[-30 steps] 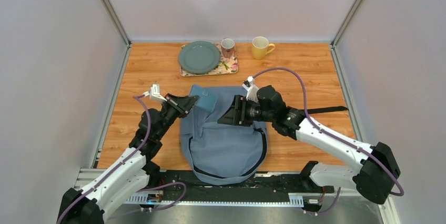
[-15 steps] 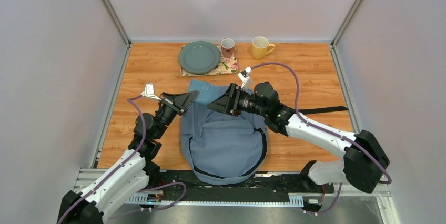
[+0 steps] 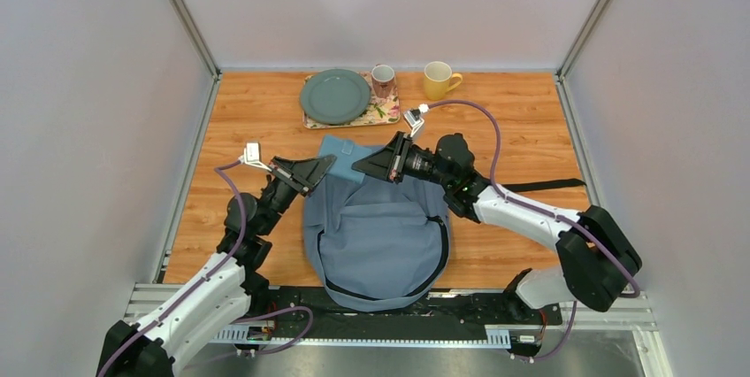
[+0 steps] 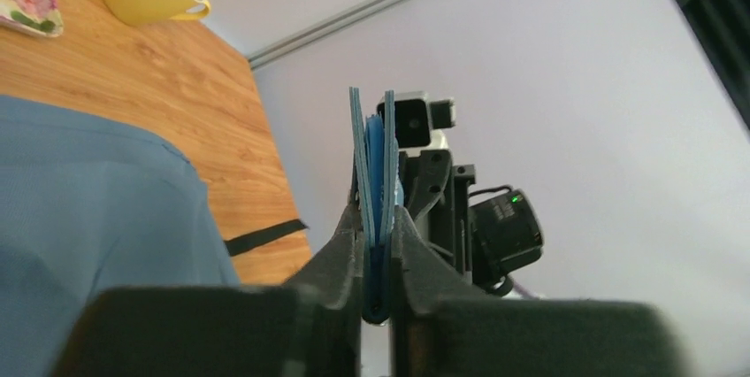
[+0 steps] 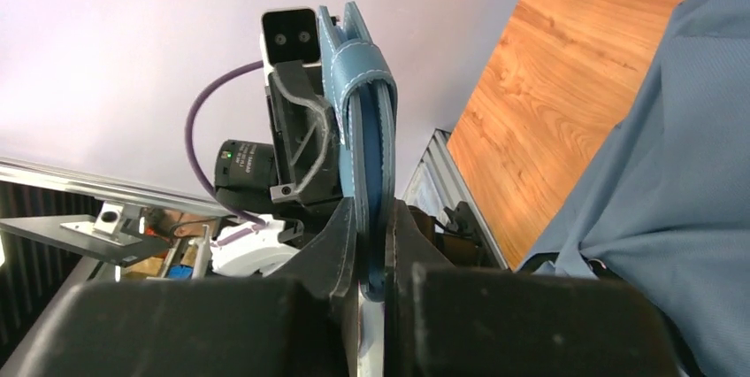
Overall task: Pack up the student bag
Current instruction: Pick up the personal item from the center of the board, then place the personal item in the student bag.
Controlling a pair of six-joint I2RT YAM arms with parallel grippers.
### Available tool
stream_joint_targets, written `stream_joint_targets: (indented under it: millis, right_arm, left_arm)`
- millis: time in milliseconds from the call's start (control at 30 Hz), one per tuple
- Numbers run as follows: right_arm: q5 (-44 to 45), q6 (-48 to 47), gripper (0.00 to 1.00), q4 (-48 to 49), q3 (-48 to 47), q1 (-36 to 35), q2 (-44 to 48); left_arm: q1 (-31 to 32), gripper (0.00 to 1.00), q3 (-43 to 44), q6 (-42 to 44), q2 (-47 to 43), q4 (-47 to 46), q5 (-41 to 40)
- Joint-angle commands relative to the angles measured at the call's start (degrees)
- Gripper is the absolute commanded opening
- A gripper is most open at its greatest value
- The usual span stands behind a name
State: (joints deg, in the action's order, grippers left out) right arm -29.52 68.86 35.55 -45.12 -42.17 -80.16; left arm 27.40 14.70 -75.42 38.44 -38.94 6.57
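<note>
The student bag (image 3: 376, 235) lies flat mid-table, grey-blue with black zipper trim; it also fills the left of the left wrist view (image 4: 88, 209) and the right of the right wrist view (image 5: 672, 173). A small flat teal case (image 3: 343, 159) hangs over the bag's far edge, held from both sides. My left gripper (image 3: 329, 163) is shut on one edge of the case (image 4: 374, 156). My right gripper (image 3: 359, 165) is shut on the opposite edge of the case (image 5: 363, 103). Each wrist view shows the other gripper right behind the case.
At the back stand a green plate (image 3: 334, 96) on a floral tray (image 3: 385, 115), a pink mug (image 3: 382, 79) and a yellow mug (image 3: 437, 80). A black bag strap (image 3: 548, 185) trails right across the wood.
My right gripper moved left and away from over the bag to the case and closed on its free edge. The left gripper kept its hold, barely moving.
</note>
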Motion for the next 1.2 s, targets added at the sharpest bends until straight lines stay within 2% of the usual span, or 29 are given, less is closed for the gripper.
stream_joint_targets:
  millis: [0, 33, 67, 100, 133, 167, 200, 233, 267, 300, 367, 400, 433, 533, 633, 767, 1033, 1167]
  right_arm:
    - [1.55, -4.86, 0.00, -6.73, -0.14, -0.10, 6.48]
    - [3.40, -7.31, 0.00, -10.72, -0.23, -0.02, 8.25]
    - [5.42, -10.82, 0.00, -14.77, -0.14, -0.01, 10.18]
    - [10.22, -12.68, 0.00, -23.42, -0.31, 0.07, 13.94]
    - [12.88, -14.53, 0.00, -28.12, -0.66, 0.16, 15.72]
    - [15.60, -16.37, 0.00, -32.08, -1.54, 0.16, 17.39]
    - [21.20, -19.70, 0.00, -40.21, -1.98, 0.07, 20.54]
    - [24.21, -20.86, 0.00, -43.86, -2.42, 0.07, 22.14]
    - [27.12, -22.00, 0.00, -46.77, -2.69, 0.16, 23.54]
    - [34.11, -22.71, 0.00, -51.41, -2.60, 0.16, 25.99]
    - [39.25, -23.15, 0.00, -55.66, -2.25, 0.42, 28.03]
    - [43.80, -22.55, 0.00, -59.68, -2.34, 0.51, 30.04]
    - [46.02, -22.19, 0.00, -61.55, -2.34, 0.69, 30.93]
    - [51.92, -20.97, 0.00, -66.91, -2.51, 0.86, 35.06]
    - [56.14, -20.87, 0.00, -70.52, -3.21, 0.86, 38.58]
    - [58.61, -21.57, 0.00, -73.25, -4.71, 0.95, 40.26]
    - [55.71, -22.28, 0.00, -72.90, -5.59, 0.86, 38.85]
    - [52.99, -21.66, 0.00, -71.77, -4.54, 0.86, 38.50]
  left_arm:
    - [0.11, 0.44, 4.25, 7.53, -0.91, 8.72, 1.78]
    - [0.11, 0.55, 6.81, 11.22, -0.47, 14.10, 2.48]
    - [0.11, 0.67, 9.71, 18.39, 0.14, 19.81, 2.66]
    - [0.11, 0.71, 15.48, 22.55, 1.02, 29.52, 2.92]
    - [0.11, 0.74, 18.23, 31.03, 3.29, 33.88, 3.45]
    - [0.11, 0.79, 20.70, 34.43, 4.62, 37.58, 3.28]
    - [0.11, 0.79, 24.81, 37.85, 5.94, 43.45, 3.28]
    - [0.11, 0.79, 26.16, 44.07, 8.91, 44.81, 5.28]
    - [0.11, 0.79, 27.13, 46.83, 10.50, 45.26, 7.12]
    - [0.11, 0.79, 29.92, 49.29, 12.43, 47.53, 9.06]
    - [0.37, 0.79, 33.71, 55.01, 19.98, 50.96, 14.95]
    - [0.81, 0.80, 38.17, 57.03, 22.80, 55.50, 16.27]
    - [3.43, 0.79, 40.56, 61.83, 27.87, 58.16, 16.11]
    - [8.53, 0.79, 47.95, 68.71, 35.53, 66.34, 11.56]
    - [9.78, 0.76, 53.58, 65.86, 41.26, 72.59, 11.01]
    - [15.56, 0.73, 54.12, 62.41, 43.04, 73.13, 7.33]
    - [20.32, 0.73, 53.77, 57.49, 47.34, 73.13, -1.11]
    - [22.17, 0.73, 54.91, 54.94, 49.54, 73.74, -8.31]
